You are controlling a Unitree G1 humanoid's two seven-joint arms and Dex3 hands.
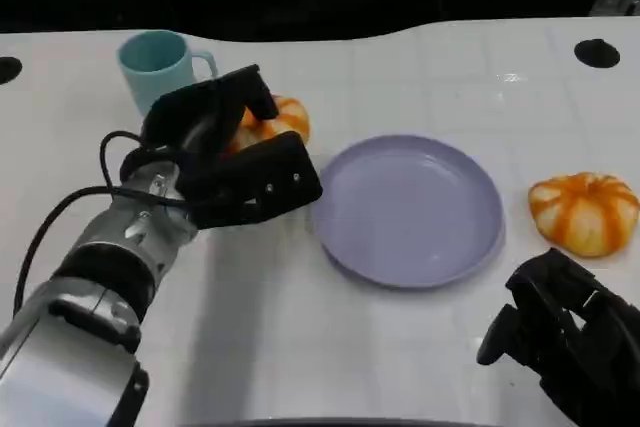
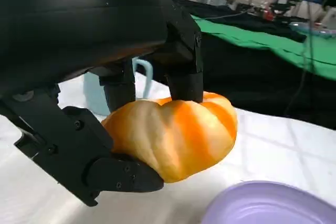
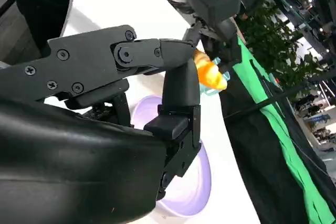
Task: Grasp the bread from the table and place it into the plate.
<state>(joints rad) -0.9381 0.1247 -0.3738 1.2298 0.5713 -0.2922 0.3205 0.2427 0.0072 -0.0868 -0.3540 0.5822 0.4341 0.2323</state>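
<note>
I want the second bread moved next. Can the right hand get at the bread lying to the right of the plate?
Probably yes. The right hand holds nothing and sits just in front of that bread, with bare table between them and the plate off to one side.

The left robot hand (image 2: pixel 113 129) grips a round orange-and-cream striped bread roll (image 2: pixel 173 132), black fingers (image 2: pixel 184 77) pressing its top and a thumb under its lower side. Behind the roll stands a pale blue mug (image 2: pixel 97 95); a lavender plate's rim (image 2: pixel 252 198) lies near the roll on the white table (image 2: pixel 283 140).
</note>
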